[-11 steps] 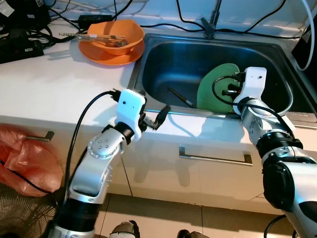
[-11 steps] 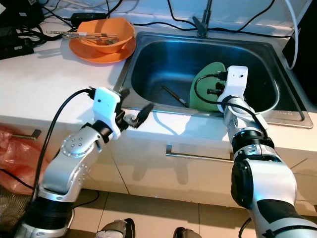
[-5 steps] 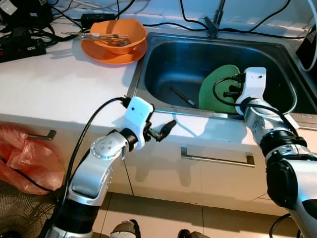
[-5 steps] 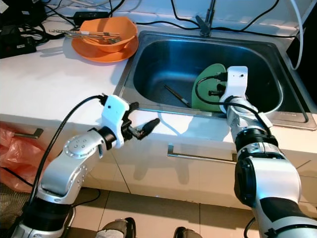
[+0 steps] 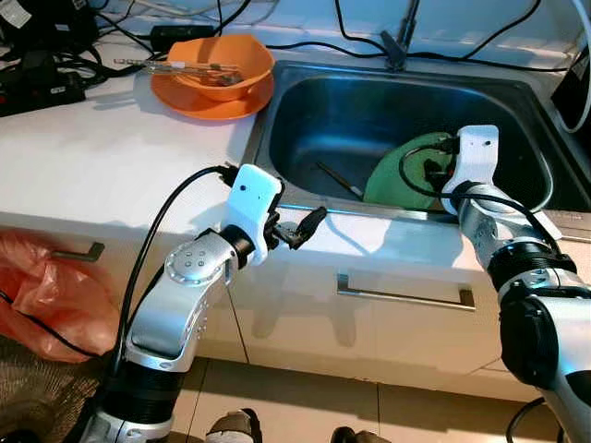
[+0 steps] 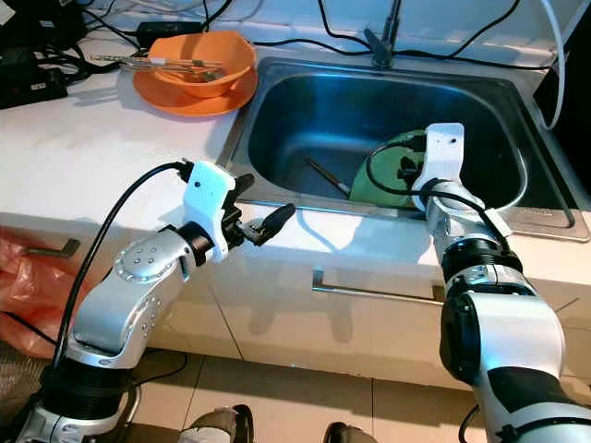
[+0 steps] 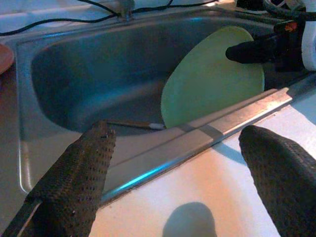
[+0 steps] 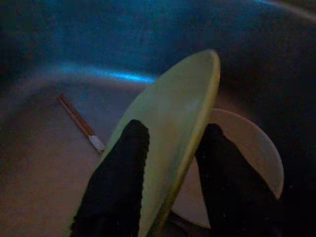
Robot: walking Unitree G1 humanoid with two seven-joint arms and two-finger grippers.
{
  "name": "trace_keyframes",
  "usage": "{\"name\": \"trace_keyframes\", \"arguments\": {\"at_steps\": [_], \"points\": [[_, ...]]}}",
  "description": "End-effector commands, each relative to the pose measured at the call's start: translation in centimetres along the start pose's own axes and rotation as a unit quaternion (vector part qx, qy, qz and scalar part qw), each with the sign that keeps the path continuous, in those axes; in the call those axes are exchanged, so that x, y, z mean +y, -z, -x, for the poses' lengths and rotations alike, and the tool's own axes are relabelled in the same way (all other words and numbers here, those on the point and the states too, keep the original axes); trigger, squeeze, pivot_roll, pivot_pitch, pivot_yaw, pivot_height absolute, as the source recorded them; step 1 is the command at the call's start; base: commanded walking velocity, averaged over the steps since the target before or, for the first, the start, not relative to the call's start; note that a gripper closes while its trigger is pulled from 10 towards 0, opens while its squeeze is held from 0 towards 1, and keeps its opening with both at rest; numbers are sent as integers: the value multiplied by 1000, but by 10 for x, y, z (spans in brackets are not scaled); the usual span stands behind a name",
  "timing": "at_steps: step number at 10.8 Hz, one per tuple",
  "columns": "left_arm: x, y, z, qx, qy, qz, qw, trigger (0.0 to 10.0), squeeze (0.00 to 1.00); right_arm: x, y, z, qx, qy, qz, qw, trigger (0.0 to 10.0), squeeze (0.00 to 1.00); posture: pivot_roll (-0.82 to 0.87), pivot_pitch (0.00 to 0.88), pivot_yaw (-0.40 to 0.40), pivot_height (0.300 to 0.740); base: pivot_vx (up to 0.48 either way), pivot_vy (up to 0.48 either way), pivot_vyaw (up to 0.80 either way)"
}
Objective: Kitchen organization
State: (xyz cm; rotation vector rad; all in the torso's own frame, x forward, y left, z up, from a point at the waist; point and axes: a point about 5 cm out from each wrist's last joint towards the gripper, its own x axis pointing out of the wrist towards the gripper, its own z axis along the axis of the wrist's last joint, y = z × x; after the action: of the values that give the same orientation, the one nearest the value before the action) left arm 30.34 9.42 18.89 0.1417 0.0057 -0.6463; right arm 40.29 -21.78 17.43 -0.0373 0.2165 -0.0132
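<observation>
A light green plate (image 5: 395, 175) stands tilted in the steel sink (image 5: 305, 115), leaning toward the sink's right front. My right gripper (image 8: 168, 148) is shut on the green plate's rim, one black finger (image 8: 118, 177) on each face. A small white plate (image 8: 247, 148) lies under it on the sink floor. A chopstick (image 5: 337, 181) lies on the sink bottom to the left of the green plate. My left gripper (image 5: 294, 221) is open and holds nothing. It hovers over the white counter strip at the sink's front left corner, pointing toward the green plate (image 7: 212, 84).
An orange bowl (image 5: 217, 65) with utensils sits on an orange plate at the back left of the counter. Black cables and a power strip (image 5: 37, 88) lie behind it. The faucet (image 5: 399, 41) stands behind the sink. A drawer handle (image 5: 404, 293) and a red bag (image 5: 46, 295) are below.
The green plate has tipped lower in my right gripper, its top edge leaning further over. My left gripper stayed nearly in place, still open.
</observation>
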Motion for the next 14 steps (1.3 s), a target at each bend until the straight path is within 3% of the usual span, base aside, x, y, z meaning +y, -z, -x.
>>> {"name": "trace_keyframes", "arguments": {"at_steps": [1, 3, 5, 9, 12, 13, 14], "points": [[1, -4, 2, -8, -4, -1, 1000, 10000, 184, -7, 22, 3, 47, 3, -1, 999, 10000, 1000, 119, 150, 2, 740, 0, 0, 0], [1, -4, 1, -6, -3, -1, 1000, 10000, 169, -10, 24, 4, 56, 9, 15, 998, 10000, 1000, 116, 148, 2, 740, 0, 0, 0], [1, -3, 0, -6, -3, 0, 1000, 10000, 129, -20, 29, 7, 72, 28, 63, 995, 10000, 1000, 113, 145, -2, 740, 0, 0, 0], [-1, -1, 0, -6, 0, -1, 1000, 10000, 118, -42, 10, 10, 28, 81, 61, 994, 10000, 1000, 107, 141, 2, 740, 0, 0, 0], [1, -3, 0, -13, -8, 1, 1000, 10000, 118, -43, 0, 10, 8, 82, 61, 995, 10000, 1000, 97, 137, 2, 740, 0, 0, 0], [8, -9, 1, -40, -40, -1, 998, 10000, 8, -40, -10, 8, -13, 71, 53, 996, 10000, 1000, 93, 133, 1, 740, 0, 0, 0], [19, -17, 3, -71, -91, -6, 993, 10000, 0, -33, -20, 7, -39, 50, 42, 997, 10000, 1000, 89, 129, 1, 740, 0, 0, 0]]}}
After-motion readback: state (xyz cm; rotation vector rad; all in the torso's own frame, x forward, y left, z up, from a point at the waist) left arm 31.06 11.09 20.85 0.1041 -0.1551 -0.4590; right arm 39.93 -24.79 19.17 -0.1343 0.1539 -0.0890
